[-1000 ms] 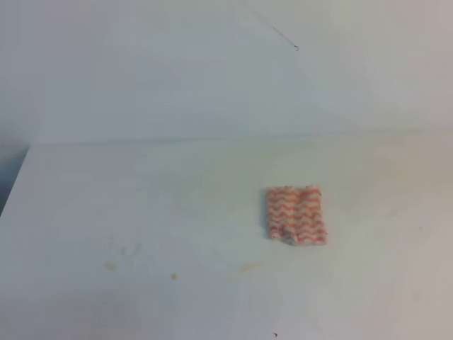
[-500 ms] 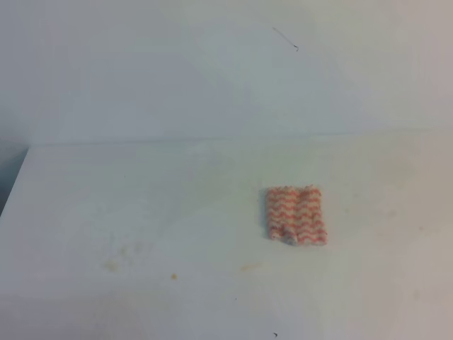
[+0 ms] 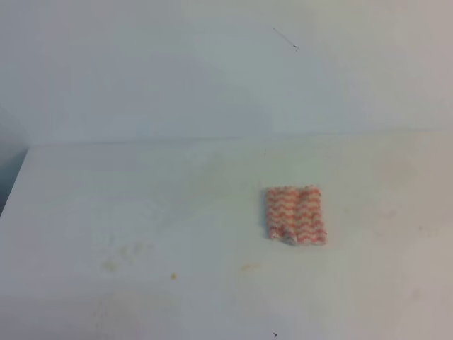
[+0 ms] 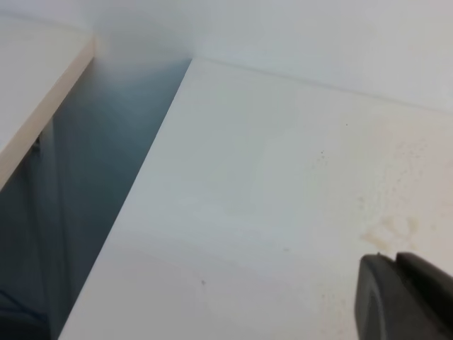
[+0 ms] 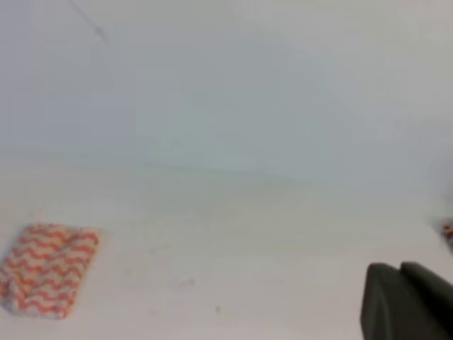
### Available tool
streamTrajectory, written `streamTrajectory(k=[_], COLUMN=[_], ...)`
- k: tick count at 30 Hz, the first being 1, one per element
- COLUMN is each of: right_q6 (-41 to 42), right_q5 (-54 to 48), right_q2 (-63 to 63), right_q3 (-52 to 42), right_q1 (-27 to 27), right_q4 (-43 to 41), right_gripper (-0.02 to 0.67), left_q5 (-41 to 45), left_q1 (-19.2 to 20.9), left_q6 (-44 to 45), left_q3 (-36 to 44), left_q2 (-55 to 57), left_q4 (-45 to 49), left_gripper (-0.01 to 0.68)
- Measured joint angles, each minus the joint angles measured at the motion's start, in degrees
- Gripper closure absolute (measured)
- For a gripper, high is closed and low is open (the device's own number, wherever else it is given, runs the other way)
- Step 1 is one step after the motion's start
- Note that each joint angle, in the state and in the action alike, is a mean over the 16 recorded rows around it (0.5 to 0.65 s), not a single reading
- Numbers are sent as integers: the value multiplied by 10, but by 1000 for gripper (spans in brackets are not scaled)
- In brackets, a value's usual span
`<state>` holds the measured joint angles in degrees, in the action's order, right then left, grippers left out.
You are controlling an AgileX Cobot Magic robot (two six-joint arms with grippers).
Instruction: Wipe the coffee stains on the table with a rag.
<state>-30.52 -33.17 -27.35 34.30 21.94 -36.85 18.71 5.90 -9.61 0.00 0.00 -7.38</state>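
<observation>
Rag (image 3: 296, 215) lies flat on the table (image 3: 177, 184), right of centre in the high view, folded, pink-red zigzag stripes, its lower-left corner slightly rumpled; nothing touches it. In the right wrist view the same rag (image 5: 48, 268) sits at the lower left of the frame, well apart from the right gripper (image 5: 408, 301), whose dark fingers show only at the lower right corner, pressed together and empty. Coffee stains: no amber puddle is plain; only faint brownish marks show in the lower part of the high view, a small streak (image 3: 249, 267) below the rag, a dot (image 3: 173, 276) to its left, pale smudges (image 3: 120, 256) farther left. Left gripper (image 4: 407, 297) appears at the lower right of the left wrist view, dark fingers close together with nothing between them, beside a pale ring-shaped smudge (image 4: 393, 230). Table edges: far edge meets the wall (image 3: 212, 71) across the upper middle of the high view; left edge runs diagonally at far left, dropping into a dark gap (image 4: 92, 184), with another pale surface (image 4: 28, 92) beyond it at upper left of the left wrist view. Bare tabletop lies on all sides of the rag.
</observation>
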Motion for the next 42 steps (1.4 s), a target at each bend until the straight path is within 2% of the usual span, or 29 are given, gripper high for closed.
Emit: streamTrajectory(k=[13,25,30,36,42], right_q6=[0,15,18,16,17], right_q5=[-7,-15,-14,23,102], right_q2=[84,199,231,248,257], right_q3=[0,0,-10,-69,-180], right_q1=[-150,-245,-282,-308,-310], right_q4=[-1,-21,-2,59,109], right_gripper=[652,652,652,652,652], left_q5=[0,0,0,0,0], left_q1=[0,0,0,0,0], left_q6=[0,0,0,0,0], left_q3=[0,0,0,0,0], left_q2=[0,0,0,0,0], left_q4=[0,0,0,0,0], left_gripper=[674,674,674,674,674])
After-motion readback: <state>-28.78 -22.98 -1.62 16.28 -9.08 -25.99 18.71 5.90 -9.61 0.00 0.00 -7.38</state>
